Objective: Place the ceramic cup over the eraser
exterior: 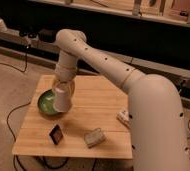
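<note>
The white ceramic cup (pixel 62 100) hangs upside down in my gripper (pixel 63 86), over the right edge of the green bowl (pixel 46 103). The gripper is shut on the cup's narrow base. The eraser (pixel 56 134), a small black block with a reddish face, stands on the wooden table (pixel 98 100) near the front, below and slightly left of the cup. The cup is held above the table, apart from the eraser.
A pale whitish rectangular pad (pixel 94 137) lies right of the eraser near the front edge. A white labelled bottle (pixel 123 118) lies at the table's right side, partly behind my arm. Cables run on the floor at left.
</note>
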Controlling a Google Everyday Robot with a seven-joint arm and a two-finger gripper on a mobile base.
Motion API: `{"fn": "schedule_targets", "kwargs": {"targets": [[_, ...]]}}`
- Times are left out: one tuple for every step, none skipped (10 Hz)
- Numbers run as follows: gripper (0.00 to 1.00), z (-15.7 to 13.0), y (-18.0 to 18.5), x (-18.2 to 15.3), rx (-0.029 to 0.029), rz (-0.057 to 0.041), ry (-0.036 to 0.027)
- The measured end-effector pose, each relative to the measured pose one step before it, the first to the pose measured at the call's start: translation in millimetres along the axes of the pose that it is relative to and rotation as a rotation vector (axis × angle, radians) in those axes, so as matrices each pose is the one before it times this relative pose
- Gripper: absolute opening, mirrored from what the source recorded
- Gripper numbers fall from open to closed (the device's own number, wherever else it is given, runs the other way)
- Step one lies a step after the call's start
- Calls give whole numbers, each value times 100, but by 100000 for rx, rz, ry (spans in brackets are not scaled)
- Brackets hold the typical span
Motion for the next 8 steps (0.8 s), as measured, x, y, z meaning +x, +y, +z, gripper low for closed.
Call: {"fn": "schedule_targets", "kwargs": {"targets": [[0,-444,200,-694,335,-237,-494],[0,-253,95,-576,268,-513,-736],[0,-27,68,13,41,150,-49],[0,-25,15,9,38,82,2],[0,44,-101,-74,-66,-158,-39],[0,28,-51,-45,-34,-116,-47],[0,207,-28,-245,-68,-242,-985],[0,578,-143,-568,-532,-664,-1948]]}}
